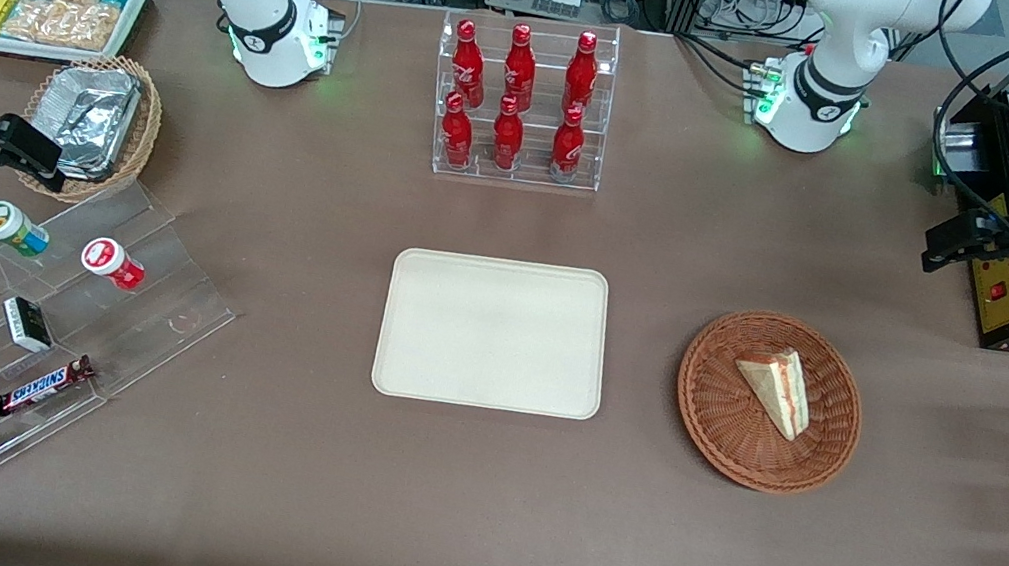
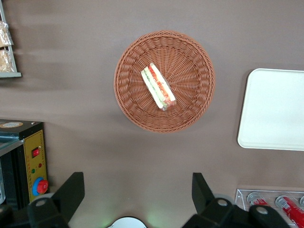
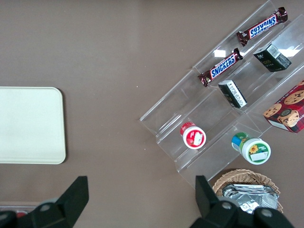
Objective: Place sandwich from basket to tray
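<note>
Pincer (image 2: pixel 137 190) is hanging wide open and empty above the tabletop (image 2: pixel 71 123); I'm seeing the sandwich (image 2: pixel 158 86) lying below it in the basket (image 2: pixel 190 61), tray (image 2: pixel 273 109) beside.

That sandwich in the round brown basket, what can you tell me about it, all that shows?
The small triangular sandwich wedge has pale white bread with red and green filling showing along its cut edge. It lies inside the round reddish-brown woven wicker basket, near the middle, touching only the weave. The flat cream-white rectangular tray sits apart beside the basket. The left arm's gripper is high above the table with fingers open, not touching the sandwich.
</note>
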Action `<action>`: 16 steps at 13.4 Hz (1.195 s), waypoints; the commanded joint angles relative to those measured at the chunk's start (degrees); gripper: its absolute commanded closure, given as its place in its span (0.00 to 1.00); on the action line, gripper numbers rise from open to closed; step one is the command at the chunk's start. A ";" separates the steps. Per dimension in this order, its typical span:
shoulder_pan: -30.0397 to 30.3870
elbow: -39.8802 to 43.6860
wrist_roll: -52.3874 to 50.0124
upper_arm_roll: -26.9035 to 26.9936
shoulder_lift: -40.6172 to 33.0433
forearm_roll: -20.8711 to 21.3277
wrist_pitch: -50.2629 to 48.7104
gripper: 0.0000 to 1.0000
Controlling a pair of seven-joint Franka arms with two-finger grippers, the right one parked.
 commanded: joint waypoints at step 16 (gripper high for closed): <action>0.55 -7.26 -9.44 -0.75 -0.41 2.82 5.27 0.00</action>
